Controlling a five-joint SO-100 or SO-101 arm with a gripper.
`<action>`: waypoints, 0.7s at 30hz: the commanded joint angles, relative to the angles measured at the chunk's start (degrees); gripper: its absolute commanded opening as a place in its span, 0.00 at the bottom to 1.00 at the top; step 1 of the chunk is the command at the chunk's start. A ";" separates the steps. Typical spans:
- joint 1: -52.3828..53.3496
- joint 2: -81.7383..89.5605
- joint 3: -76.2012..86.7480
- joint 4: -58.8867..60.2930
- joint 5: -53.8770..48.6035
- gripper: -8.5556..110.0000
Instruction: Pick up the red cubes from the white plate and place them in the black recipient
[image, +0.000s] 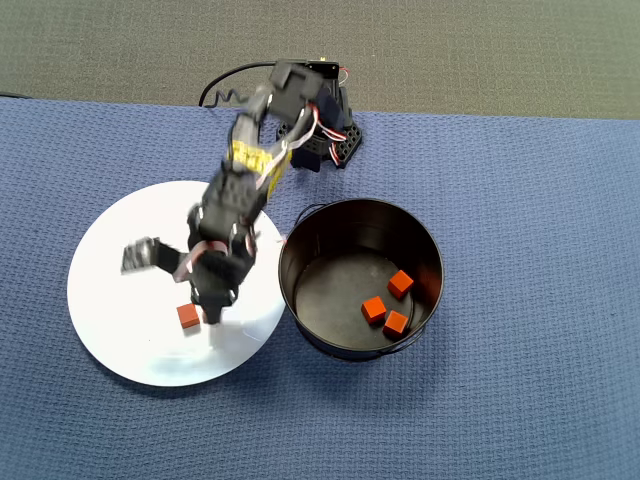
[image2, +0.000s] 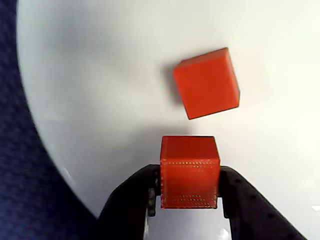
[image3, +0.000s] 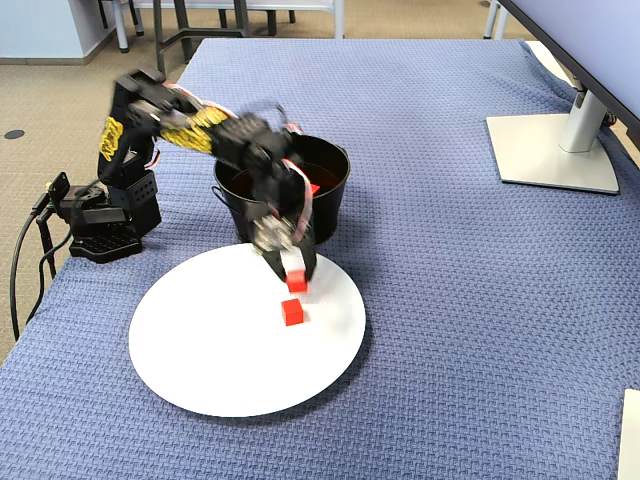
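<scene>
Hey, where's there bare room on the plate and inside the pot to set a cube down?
The plate is bare across its left half in the overhead view. It is crowded near the pot-side edge, where the pincer grips one cube beside a loose cube. In the pot, three cubes cluster right; its left floor is free.

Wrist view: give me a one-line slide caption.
Gripper shut on one small orange-red cube above the glossy white plate; a second cube lies just beyond.

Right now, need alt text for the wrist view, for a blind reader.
Black jaws grip a small orange-red matte cube at the bottom of the frame, above a glossy round white plate. A second identical cube lies loose on the plate just beyond; blue woven cloth shows at left.
</scene>
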 joint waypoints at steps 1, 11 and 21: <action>2.02 22.06 4.92 2.29 6.42 0.07; -24.52 48.69 18.72 6.15 15.03 0.07; -18.11 41.75 20.57 3.60 8.88 0.43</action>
